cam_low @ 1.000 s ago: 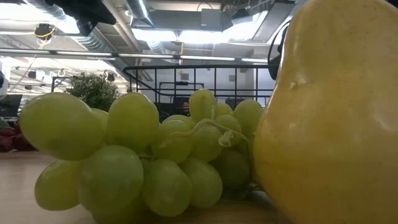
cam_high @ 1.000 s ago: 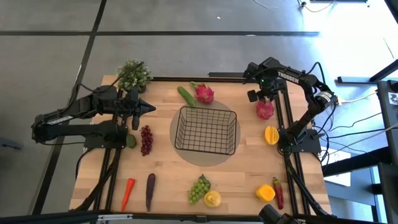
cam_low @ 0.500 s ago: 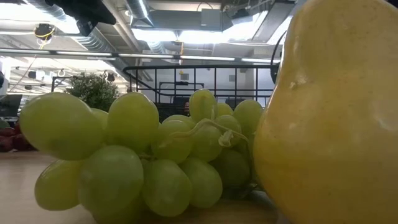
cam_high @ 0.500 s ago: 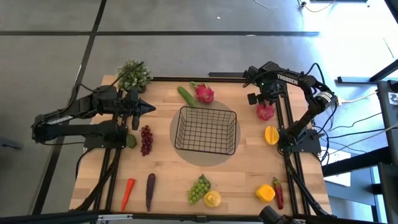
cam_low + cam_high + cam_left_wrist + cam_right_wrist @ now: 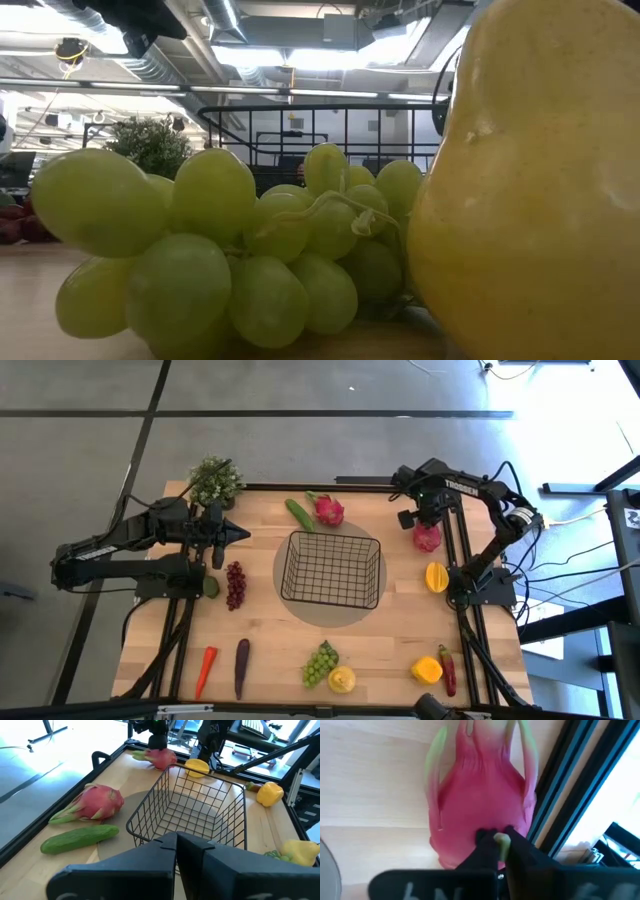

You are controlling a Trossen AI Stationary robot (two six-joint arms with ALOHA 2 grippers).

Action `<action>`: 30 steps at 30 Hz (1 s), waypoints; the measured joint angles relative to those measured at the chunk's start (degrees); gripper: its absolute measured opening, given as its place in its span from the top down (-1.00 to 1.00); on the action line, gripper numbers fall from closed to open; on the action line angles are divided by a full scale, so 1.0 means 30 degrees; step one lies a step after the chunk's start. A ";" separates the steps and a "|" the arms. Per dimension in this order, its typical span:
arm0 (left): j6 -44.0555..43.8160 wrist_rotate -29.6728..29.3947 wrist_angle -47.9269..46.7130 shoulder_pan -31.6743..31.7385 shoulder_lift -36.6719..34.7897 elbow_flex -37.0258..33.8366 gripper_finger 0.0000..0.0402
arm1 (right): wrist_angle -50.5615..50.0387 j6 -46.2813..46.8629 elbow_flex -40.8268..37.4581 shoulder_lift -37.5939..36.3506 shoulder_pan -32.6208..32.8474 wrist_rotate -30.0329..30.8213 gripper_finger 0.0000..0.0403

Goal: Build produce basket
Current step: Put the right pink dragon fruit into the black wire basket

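Observation:
The black wire basket point(image 5: 331, 570) stands mid-table. A pink dragon fruit point(image 5: 427, 539) lies on the wood by the right side rail, with my right gripper point(image 5: 426, 525) shut on it from above; the left wrist view shows the fruit point(image 5: 161, 758) far off. A second dragon fruit point(image 5: 329, 511) and a cucumber point(image 5: 298, 514) lie beyond the basket. My left gripper point(image 5: 241, 533) hovers shut, holding nothing, left of the basket point(image 5: 200, 810). My right gripper pinches a small pale green scale point(image 5: 501, 840) on the dragon fruit's pink body between its two fingers. The fingers come steeply from above. The fruit lies on the table beside the black rail point(image 5: 570, 805), its green-tipped end pointing away from the fingers.
Purple grapes point(image 5: 235, 585), a carrot point(image 5: 205, 670), an eggplant point(image 5: 241, 665), green grapes point(image 5: 320, 663) with a yellow fruit point(image 5: 342, 680), a yellow pepper point(image 5: 427, 670), a red chili point(image 5: 447, 671) and a yellow-orange fruit point(image 5: 436, 576) lie around. A potted plant point(image 5: 215, 481) stands far left.

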 joint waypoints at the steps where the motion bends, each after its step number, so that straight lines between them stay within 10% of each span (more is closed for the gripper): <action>1: 0.0000 0.0000 0.0000 0.0007 0.0003 0.0000 1.00 | 0.0096 -0.0160 0.0193 0.0008 0.0245 0.0193 0.99; 30: 0.0940 -0.0007 0.0007 0.0004 0.0013 0.0000 1.00 | 0.0953 0.0146 1.2322 -0.0009 1.0182 0.6084 1.00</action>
